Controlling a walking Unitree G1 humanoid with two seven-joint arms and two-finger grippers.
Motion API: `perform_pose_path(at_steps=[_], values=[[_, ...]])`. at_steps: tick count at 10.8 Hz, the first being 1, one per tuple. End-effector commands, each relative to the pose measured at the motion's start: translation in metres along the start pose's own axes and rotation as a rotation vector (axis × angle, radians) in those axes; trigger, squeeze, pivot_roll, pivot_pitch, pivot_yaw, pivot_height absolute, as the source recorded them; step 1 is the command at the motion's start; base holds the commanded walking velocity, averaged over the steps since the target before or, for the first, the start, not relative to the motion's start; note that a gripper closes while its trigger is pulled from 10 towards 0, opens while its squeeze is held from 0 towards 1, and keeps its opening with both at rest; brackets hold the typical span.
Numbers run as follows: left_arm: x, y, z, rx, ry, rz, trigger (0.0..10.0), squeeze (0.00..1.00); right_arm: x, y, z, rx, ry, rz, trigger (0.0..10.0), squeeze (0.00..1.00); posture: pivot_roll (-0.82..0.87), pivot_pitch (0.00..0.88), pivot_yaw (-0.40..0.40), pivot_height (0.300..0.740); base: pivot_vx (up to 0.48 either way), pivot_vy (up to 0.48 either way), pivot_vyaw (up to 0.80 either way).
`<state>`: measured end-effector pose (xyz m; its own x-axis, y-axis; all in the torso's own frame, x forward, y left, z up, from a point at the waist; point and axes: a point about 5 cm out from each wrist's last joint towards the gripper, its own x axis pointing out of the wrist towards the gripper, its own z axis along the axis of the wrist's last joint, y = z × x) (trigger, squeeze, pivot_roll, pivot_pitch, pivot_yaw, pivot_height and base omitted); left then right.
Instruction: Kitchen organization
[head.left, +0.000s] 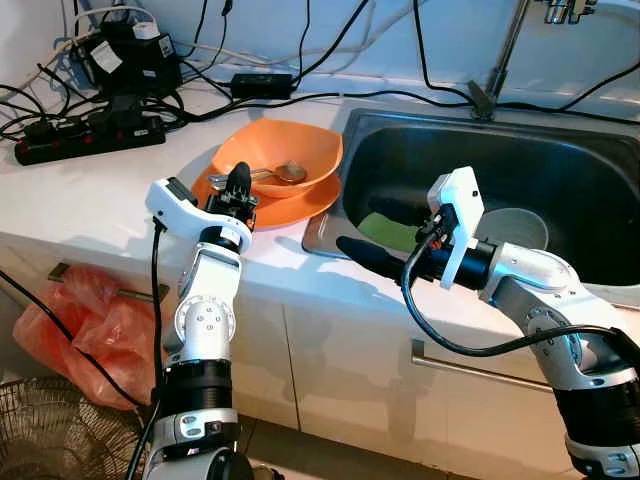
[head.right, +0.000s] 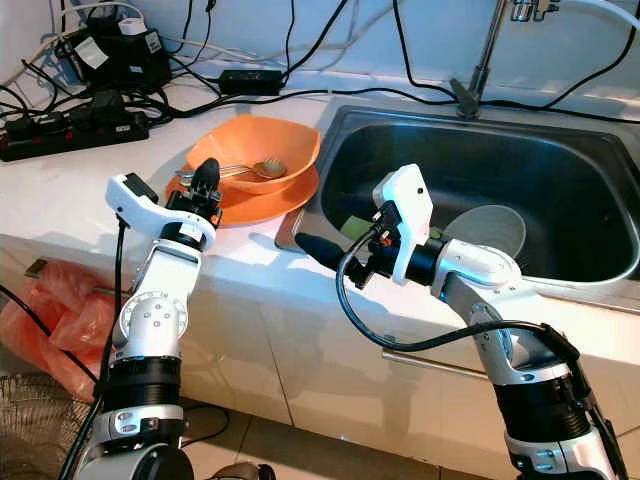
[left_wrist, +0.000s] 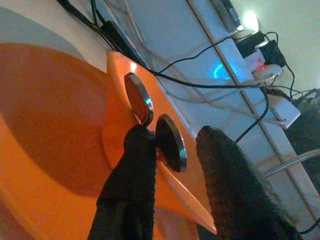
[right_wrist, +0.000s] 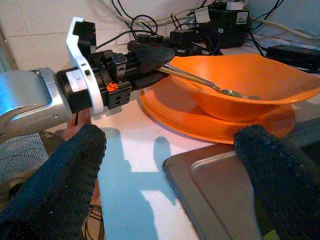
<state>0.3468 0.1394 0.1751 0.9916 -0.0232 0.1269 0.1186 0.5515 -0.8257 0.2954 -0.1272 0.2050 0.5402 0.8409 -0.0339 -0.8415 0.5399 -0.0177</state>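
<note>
On the white table (head.left: 90, 200) sits one orange bowl (head.left: 290, 150) stacked on one orange plate (head.left: 300, 205), just beside the steel sink (head.left: 600, 200). Two metal spoons (head.left: 275, 175) lie in the bowl, their handles sticking out over its near rim. The left gripper (head.left: 238, 185) is at that rim, its jaws partly open around the spoon handles. The left wrist view shows what the head views blur together: two separate round handle ends side by side, one black finger (left_wrist: 132, 170) pressed against them and the other just beside. The right wrist view shows the same gripper from the side, with one spoon bowl resting inside the orange bowl.

The right gripper (head.left: 370, 258) hovers over the sink's front left corner, near the plate but touching nothing; its jaws stand wide apart, clearest in the right wrist view. Inside the sink lie one green sponge (head.left: 388, 232) and one grey dish (head.left: 520, 228). At the back of the table are one black power strip (head.left: 90, 138) and a tangle of cables. One orange plastic bag (head.left: 80, 325) hangs below the table edge.
</note>
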Motion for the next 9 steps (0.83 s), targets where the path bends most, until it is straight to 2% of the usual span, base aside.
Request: perform_pose_path(at_steps=[1,7,9], values=[[0.0033,-0.0054,0.0026,-0.001,-0.011,-0.021,0.0,0.00,-0.0001,0.0034,0.0004,0.001,-0.001,0.022,10.0,0.26,-0.01,0.027,0.060,0.740,0.000,0.000,0.00],[0.0042,-0.0068,0.0044,0.001,-0.019,-0.028,0.0,0.00,0.0002,0.0021,-0.0007,-0.002,-0.002,0.011,10.0,0.21,0.00,0.022,0.062,0.740,0.000,0.000,0.00],[0.0045,-0.0120,0.0064,0.003,-0.025,-0.056,0.0,0.00,0.0007,0.0012,-0.0012,-0.001,-0.004,0.005,10.0,0.20,0.00,0.021,0.062,0.740,0.000,0.000,0.00]])
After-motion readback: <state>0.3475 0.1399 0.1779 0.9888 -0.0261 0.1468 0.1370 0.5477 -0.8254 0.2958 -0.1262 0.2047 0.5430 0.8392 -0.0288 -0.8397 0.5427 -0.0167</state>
